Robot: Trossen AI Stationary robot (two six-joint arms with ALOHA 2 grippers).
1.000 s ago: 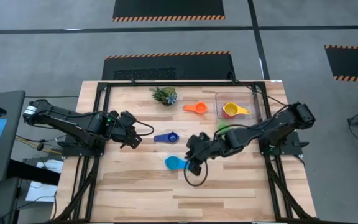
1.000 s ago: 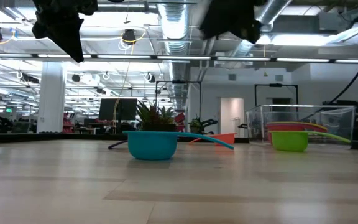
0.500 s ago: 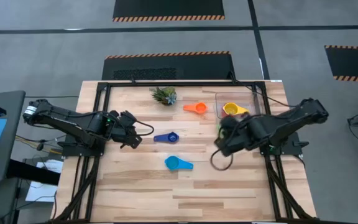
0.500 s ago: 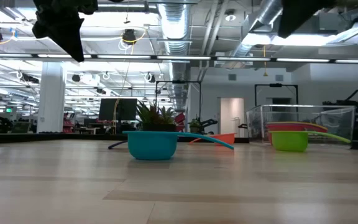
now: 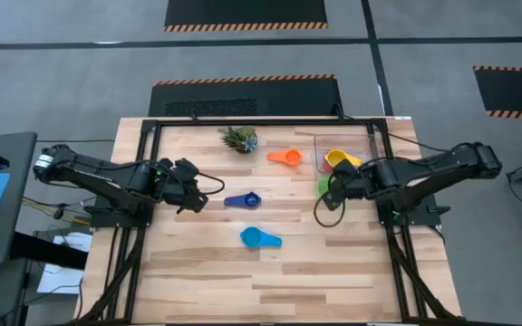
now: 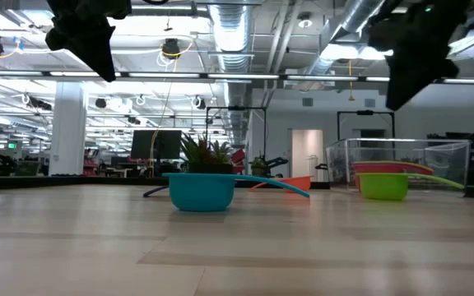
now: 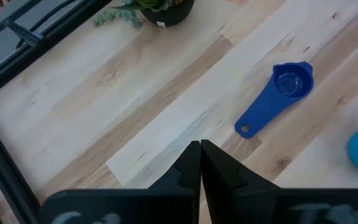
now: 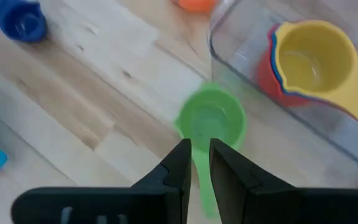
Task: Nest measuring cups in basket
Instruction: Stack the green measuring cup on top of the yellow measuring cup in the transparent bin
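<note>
A green cup [image 5: 322, 186] stands on the table just in front of the clear basket [image 5: 362, 143], which holds a yellow cup [image 5: 336, 159] nested on a red cup [image 8: 267, 79]. An orange cup [image 5: 286, 157], a dark blue cup [image 5: 243, 200] and a light blue cup [image 5: 259, 238] lie apart on the table. My right gripper [image 8: 200, 149] hovers above the green cup [image 8: 211, 118], well clear of it in the low view [image 6: 414, 62], its fingers a narrow gap apart. My left gripper [image 7: 200, 147] is shut and empty at the table's left, above the wood near the dark blue cup [image 7: 277, 99].
A small spiky potted plant [image 5: 239, 138] stands at the far edge, left of the orange cup. A black frame [image 5: 261, 121] runs round the table top. Bare wood lies along the near half of the table, around the light blue cup [image 6: 202, 191].
My right gripper has moved from beside the light blue cup toward the table's right and far edge, and now hangs over the green cup next to the basket. The cups have stayed where they were.
</note>
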